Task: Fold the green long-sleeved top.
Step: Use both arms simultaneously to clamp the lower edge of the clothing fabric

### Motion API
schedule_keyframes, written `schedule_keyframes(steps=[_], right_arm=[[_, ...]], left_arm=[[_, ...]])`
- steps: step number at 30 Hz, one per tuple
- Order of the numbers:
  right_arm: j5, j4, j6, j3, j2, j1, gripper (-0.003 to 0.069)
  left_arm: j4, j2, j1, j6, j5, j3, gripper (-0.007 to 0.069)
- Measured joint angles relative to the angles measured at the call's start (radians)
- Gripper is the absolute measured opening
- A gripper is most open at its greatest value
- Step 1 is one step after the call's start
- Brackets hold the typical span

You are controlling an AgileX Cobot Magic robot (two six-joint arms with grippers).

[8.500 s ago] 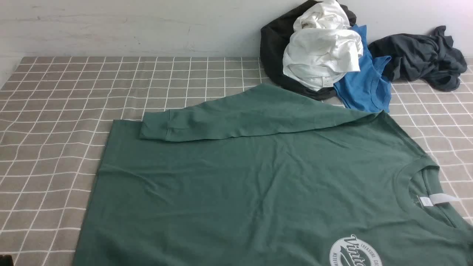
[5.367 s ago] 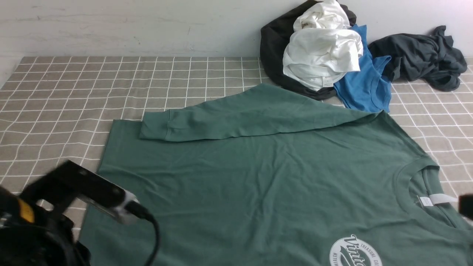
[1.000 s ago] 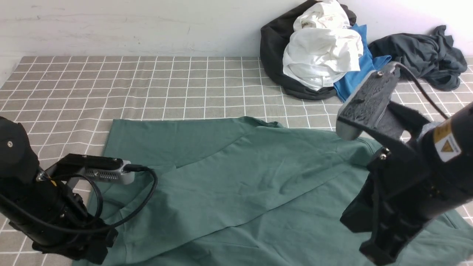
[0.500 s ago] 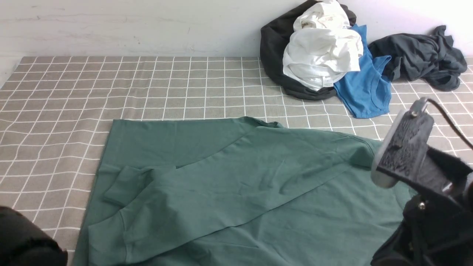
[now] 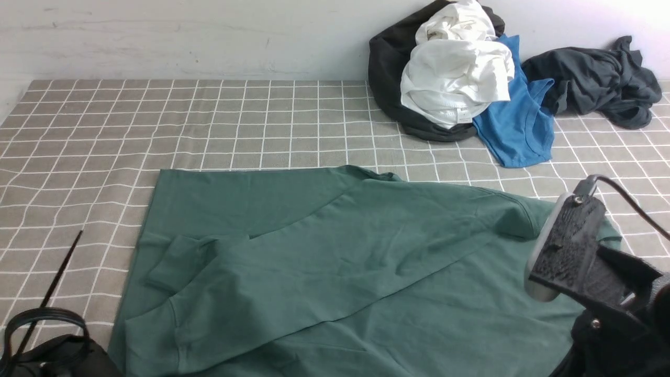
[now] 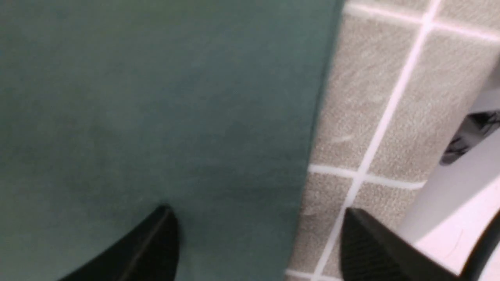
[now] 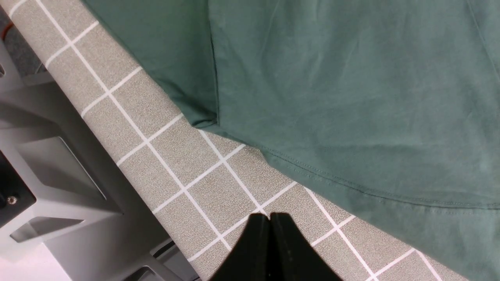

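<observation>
Behind your grey checked tablecloth (image 5: 209,120) stands a pale wall (image 5: 183,36); the green long-sleeved top (image 5: 340,262) lies partly folded across the cloth's near middle. Your left gripper (image 6: 256,212) gapes empty over the top's edge; your right gripper (image 7: 269,218) is pinched together, empty.

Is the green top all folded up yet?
Partly folded: a big flap of the green long-sleeved top lies doubled over the rest, but it spreads wide.

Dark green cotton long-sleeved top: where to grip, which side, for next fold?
Likely best: grip the dark green cotton long-sleeved top at its near side edge, coming from the robot's left: that edge lies flat and free on the grey checked tablecloth, and the open left gripper straddles it.
</observation>
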Motion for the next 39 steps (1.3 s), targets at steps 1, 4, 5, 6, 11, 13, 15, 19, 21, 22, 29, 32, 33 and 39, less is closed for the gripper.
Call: schedule_keyframes(steps=[1,4,5,6,11,13,15,19,21,22,29,32,33,39], right_arm=[[0.0,0.0,0.0,0.0,0.0,0.0,-0.0014],[0.0,0.0,0.0,0.0,-0.001,0.0,-0.0014],[0.0,0.0,0.0,0.0,-0.001,0.0,-0.0014],[0.0,0.0,0.0,0.0,-0.001,0.0,-0.0014],[0.0,0.0,-0.01,0.0,-0.001,0.0,-0.0014],[0.0,0.0,-0.016,0.0,-0.001,0.0,-0.0014],[0.0,0.0,-0.022,0.0,-0.001,0.0,-0.0014],[0.0,0.0,-0.022,0.0,-0.001,0.0,-0.0014],[0.0,0.0,-0.022,0.0,-0.001,0.0,-0.0014],[0.0,0.0,-0.022,0.0,-0.001,0.0,-0.0014],[0.0,-0.024,-0.034,0.0,-0.001,0.0,-0.0014],[0.0,-0.066,-0.062,0.001,-0.001,0.0,-0.0013],[0.0,-0.066,-0.062,0.001,-0.001,0.0,-0.0013],[-0.042,-0.116,-0.216,0.096,-0.001,0.0,0.0125]], left_arm=[[0.0,0.001,-0.001,-0.002,0.0,0.0,0.0521],[0.012,0.011,-0.003,-0.079,0.0,-0.011,0.0519],[0.02,0.015,-0.004,-0.111,-0.003,-0.016,0.0517],[0.022,0.014,-0.004,-0.111,-0.003,-0.017,0.0517],[0.112,0.028,-0.004,-0.282,-0.031,-0.033,0.0482],[0.149,0.028,-0.004,-0.33,-0.032,-0.035,0.0459],[0.188,0.028,-0.005,-0.368,-0.035,-0.035,0.0429],[0.214,0.029,-0.005,-0.389,-0.042,-0.035,0.0379],[0.222,0.029,-0.005,-0.396,-0.05,-0.035,0.0322],[0.222,0.029,-0.005,-0.397,-0.05,-0.035,0.0317],[0.211,0.029,-0.005,-0.4,-0.019,-0.059,0.0119],[0.214,0.031,-0.004,-0.4,0.038,-0.107,0.003],[0.214,0.031,-0.004,-0.4,0.042,-0.114,0.0026],[0.207,0.033,0.054,-0.4,0.128,-0.175,0.0002]])
